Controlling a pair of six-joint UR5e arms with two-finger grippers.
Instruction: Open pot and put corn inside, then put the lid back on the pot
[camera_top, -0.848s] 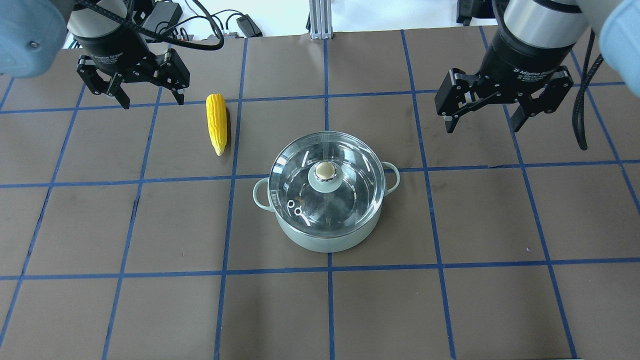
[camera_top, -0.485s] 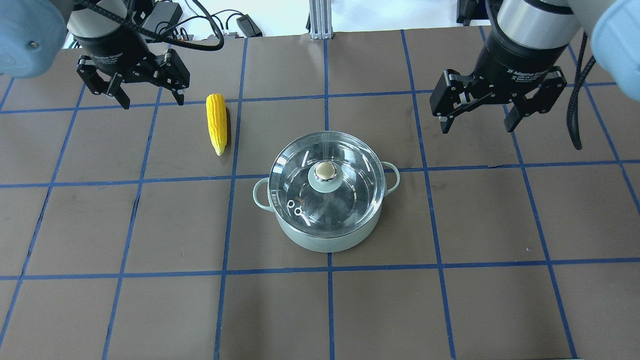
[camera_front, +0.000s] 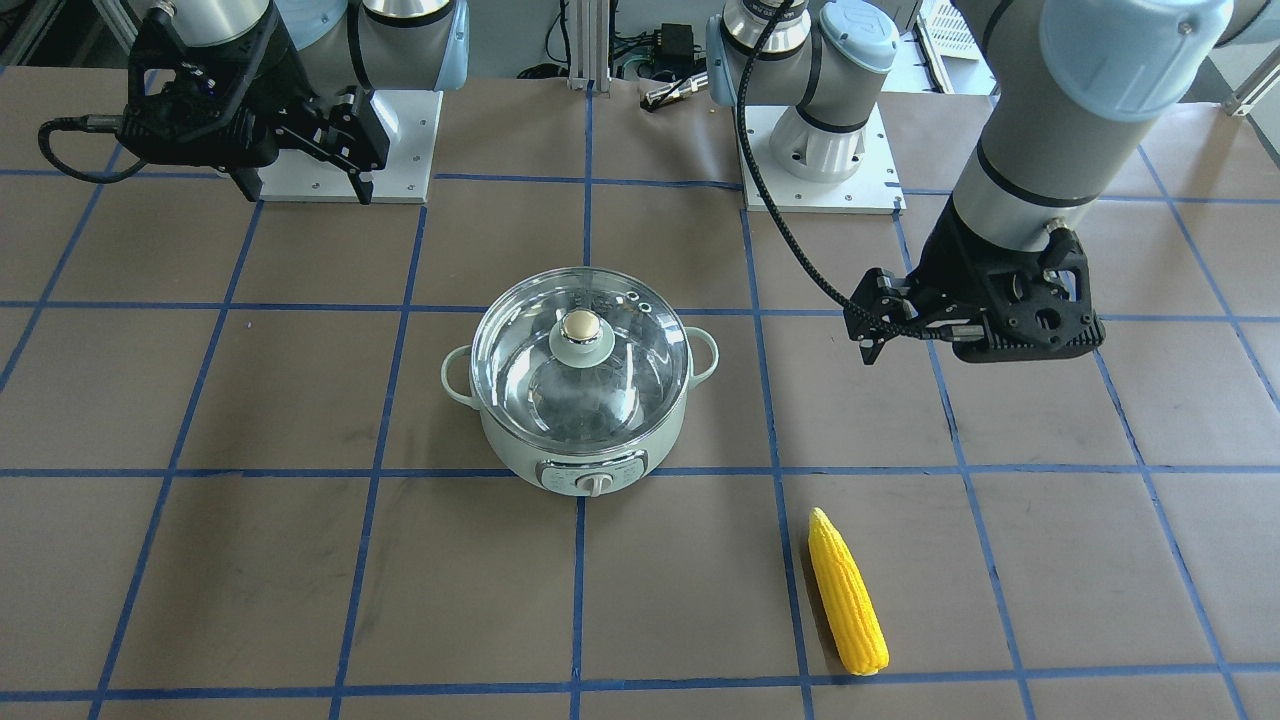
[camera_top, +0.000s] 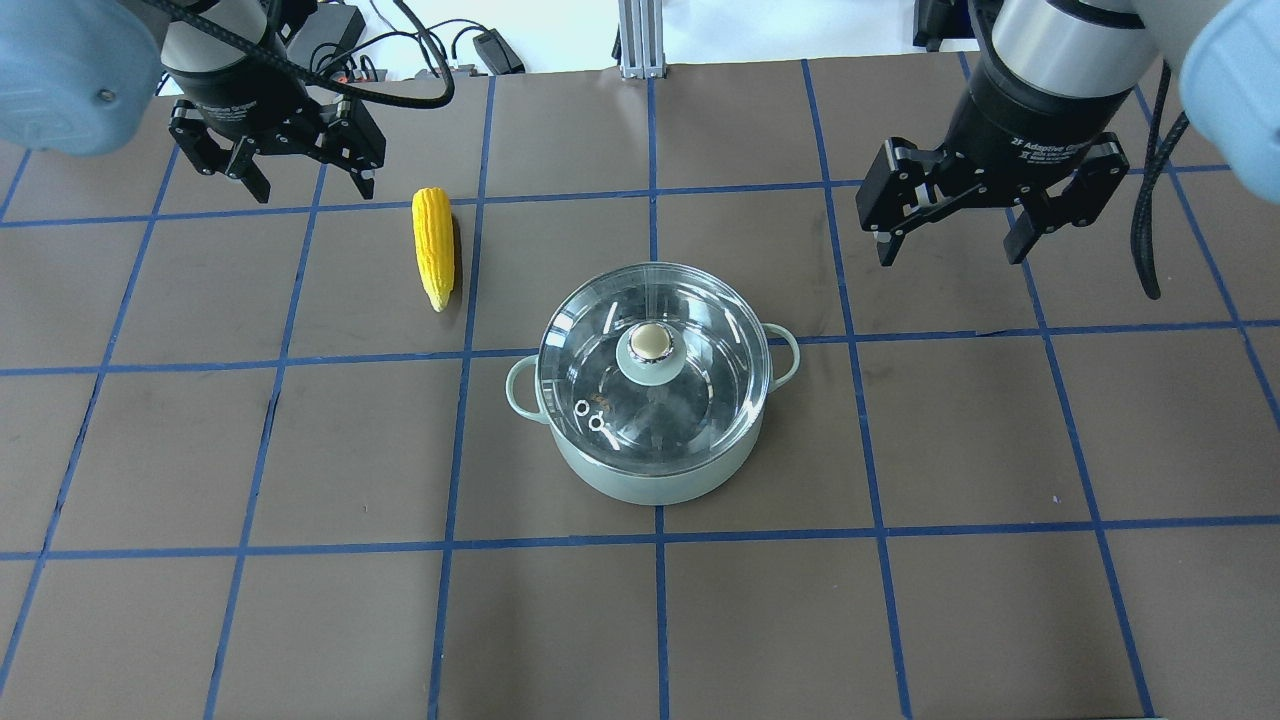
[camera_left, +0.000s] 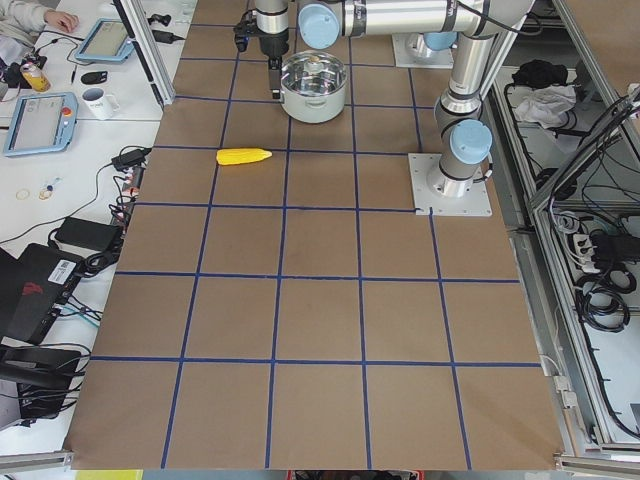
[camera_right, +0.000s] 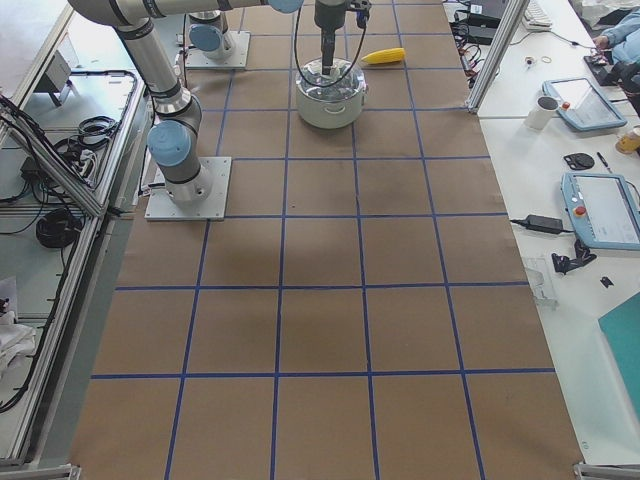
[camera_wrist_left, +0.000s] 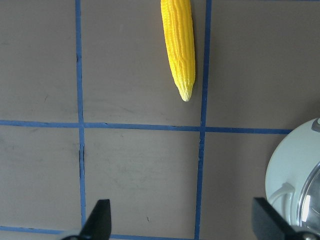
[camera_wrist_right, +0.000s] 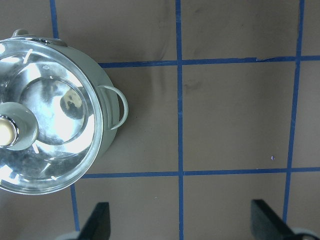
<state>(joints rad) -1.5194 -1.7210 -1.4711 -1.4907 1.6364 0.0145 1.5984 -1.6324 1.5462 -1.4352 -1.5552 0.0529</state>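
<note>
Our left fingers (camera_top: 364, 180) and right fingers (camera_top: 887, 235) hang spread, empty, flanking the pot (camera_top: 655, 482); lid (camera_top: 705, 395) on it, corn (camera_top: 433, 248) on the table (camera_top: 900, 620) to its left. Pinching off-centre, we may slip off the small knob (camera_top: 650, 345).

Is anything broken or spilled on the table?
Nothing stands out. The lid sits level on the pot, the corn lies whole on the table apart from it, and the left gripper and right gripper hang open and empty.
</note>
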